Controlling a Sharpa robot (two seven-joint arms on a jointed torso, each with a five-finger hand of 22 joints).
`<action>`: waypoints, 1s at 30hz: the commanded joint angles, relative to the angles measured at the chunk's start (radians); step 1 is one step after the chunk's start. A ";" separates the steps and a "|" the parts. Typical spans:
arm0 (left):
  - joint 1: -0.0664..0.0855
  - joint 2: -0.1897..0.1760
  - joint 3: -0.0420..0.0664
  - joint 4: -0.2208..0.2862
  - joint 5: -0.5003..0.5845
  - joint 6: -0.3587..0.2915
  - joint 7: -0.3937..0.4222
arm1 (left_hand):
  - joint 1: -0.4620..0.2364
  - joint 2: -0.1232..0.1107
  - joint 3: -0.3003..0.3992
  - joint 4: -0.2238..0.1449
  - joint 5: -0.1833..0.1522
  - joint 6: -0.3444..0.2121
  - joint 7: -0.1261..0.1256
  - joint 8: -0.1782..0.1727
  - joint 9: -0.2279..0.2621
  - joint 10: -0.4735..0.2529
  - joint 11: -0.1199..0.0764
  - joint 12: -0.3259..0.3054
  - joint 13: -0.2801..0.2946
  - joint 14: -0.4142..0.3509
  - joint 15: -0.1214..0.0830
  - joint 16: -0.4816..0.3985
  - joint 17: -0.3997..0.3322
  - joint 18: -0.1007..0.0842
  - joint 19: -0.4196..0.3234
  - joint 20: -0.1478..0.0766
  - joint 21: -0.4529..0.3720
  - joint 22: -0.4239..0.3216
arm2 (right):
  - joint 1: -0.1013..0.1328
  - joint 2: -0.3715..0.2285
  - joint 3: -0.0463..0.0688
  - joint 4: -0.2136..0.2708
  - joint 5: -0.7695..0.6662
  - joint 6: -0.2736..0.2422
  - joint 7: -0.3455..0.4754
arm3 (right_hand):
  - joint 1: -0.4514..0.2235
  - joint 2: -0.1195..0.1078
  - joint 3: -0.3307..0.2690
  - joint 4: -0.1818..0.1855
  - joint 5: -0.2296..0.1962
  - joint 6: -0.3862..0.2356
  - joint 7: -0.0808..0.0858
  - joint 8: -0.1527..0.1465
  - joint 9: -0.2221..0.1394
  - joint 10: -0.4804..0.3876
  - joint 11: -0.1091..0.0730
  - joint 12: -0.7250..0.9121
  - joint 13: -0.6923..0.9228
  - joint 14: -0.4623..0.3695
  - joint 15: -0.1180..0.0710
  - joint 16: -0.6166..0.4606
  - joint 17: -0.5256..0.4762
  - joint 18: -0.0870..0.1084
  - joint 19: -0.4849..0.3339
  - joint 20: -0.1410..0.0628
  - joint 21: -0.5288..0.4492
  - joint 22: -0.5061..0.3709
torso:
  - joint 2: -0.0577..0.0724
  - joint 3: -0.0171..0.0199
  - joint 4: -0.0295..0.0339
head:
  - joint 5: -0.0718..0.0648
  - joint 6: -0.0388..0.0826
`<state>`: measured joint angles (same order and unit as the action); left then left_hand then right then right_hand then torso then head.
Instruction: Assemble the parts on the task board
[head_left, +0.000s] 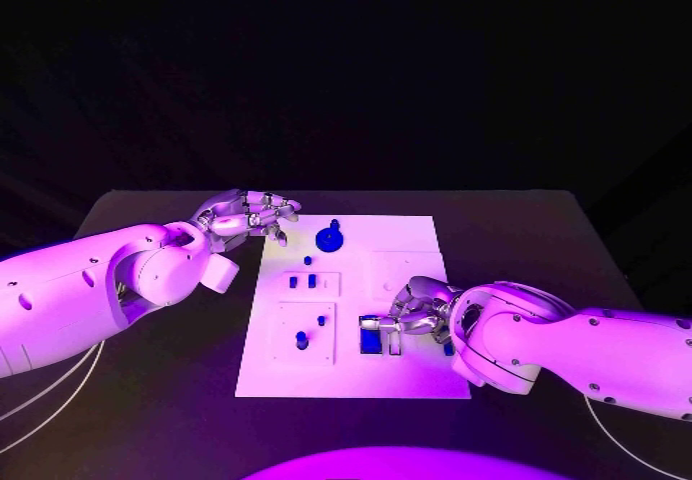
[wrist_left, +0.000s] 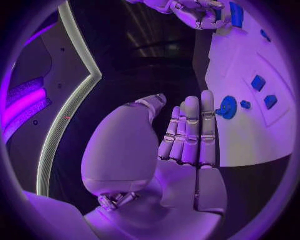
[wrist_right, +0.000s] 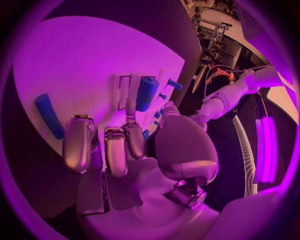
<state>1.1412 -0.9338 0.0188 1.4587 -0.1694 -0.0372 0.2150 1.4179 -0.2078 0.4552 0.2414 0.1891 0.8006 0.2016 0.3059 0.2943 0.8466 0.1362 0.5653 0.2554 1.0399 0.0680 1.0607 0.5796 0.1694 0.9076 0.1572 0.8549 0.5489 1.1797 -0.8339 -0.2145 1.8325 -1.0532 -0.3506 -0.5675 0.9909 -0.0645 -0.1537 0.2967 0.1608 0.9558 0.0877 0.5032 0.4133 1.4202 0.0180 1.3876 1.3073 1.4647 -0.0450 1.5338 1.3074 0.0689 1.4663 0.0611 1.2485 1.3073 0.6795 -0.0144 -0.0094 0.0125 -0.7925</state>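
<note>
Left hand (head_left: 248, 214) hovering with fingers (wrist_left: 190, 131) partly curled and close together, holding nothing; right hand (head_left: 414, 308) reaching palm down, fingers (wrist_right: 116, 150) curling

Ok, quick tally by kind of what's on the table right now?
Task board: 1
Round blue part: 1
Small blue parts: 5
Long blue parts: 2
Hands: 2, left hand and right hand
Total: 11, as far as visible; the right hand may hide more.
</note>
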 joint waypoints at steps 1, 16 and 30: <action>0.000 0.001 0.001 0.003 0.004 0.017 0.004 | -0.004 0.001 -0.004 -0.001 0.001 -0.005 0.000 0.005 -0.001 -0.005 0.001 0.005 -0.001 -0.007 -0.001 -0.004 -0.001 0.014 -0.001 0.006 -0.003 -0.001 | -0.002 -0.009 0.000 0.013 -0.028 -0.008 0.022 | 0.004 0.010 0.013 -0.001 0.001 -0.007 -0.002 0.007 0.002 0.002 -0.006 -0.002 0.048 0.088 -0.008 0.003 0.172 -0.011 0.017 -0.006 -0.003 0.187 | 0.000 -0.0004 0.0000 | 0.001 -0.001; 0.000 0.000 0.001 0.003 0.004 0.016 0.003 | -0.003 0.001 -0.005 -0.001 0.001 -0.005 0.000 0.006 -0.001 -0.005 0.001 0.006 -0.001 -0.008 -0.001 -0.004 -0.001 0.014 0.000 0.006 -0.004 -0.001 | -0.008 -0.032 0.000 0.047 -0.059 0.047 0.058 | 0.305 0.032 0.033 -0.027 -0.002 0.003 -0.011 0.029 0.000 0.018 -0.015 0.009 0.073 0.089 -0.015 0.005 0.178 -0.014 0.022 -0.012 0.014 0.191 | 0.000 -0.0005 -0.0005 | 0.002 -0.006; 0.000 -0.002 0.001 0.004 0.004 0.017 0.002 | -0.003 0.001 -0.005 -0.001 0.001 -0.005 0.000 0.006 -0.001 -0.005 0.001 0.006 -0.001 -0.008 -0.001 -0.004 -0.001 0.014 0.000 0.006 -0.004 -0.001 | -0.018 -0.012 -0.001 0.029 -0.088 0.055 0.040 | 0.325 0.035 0.036 -0.013 -0.002 0.026 -0.022 0.047 0.006 0.034 -0.023 0.025 0.092 0.090 -0.022 0.008 0.184 -0.017 0.028 -0.017 0.031 0.195 | 0.000 -0.0008 0.0005 | 0.002 -0.007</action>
<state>1.1412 -0.9362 0.0188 1.4598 -0.1692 -0.0367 0.2125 1.4179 -0.2078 0.4553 0.2414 0.1891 0.8007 0.2016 0.3059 0.2944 0.8469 0.1359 0.5653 0.2555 1.0399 0.0680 1.0607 0.5796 0.1694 0.9076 0.1572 0.8549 0.5490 1.1636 -0.8474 -0.2150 1.8622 -1.1162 -0.3174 -0.5291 1.3051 -0.0271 -0.1164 0.2785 0.1607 0.9772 0.0662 0.5457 0.4178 1.4436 -0.0055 1.4077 1.3088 1.4649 -0.0593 1.5379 1.3080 0.0689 1.4662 0.0536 1.2768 1.3079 0.6793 -0.0151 -0.0094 0.0136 -0.7990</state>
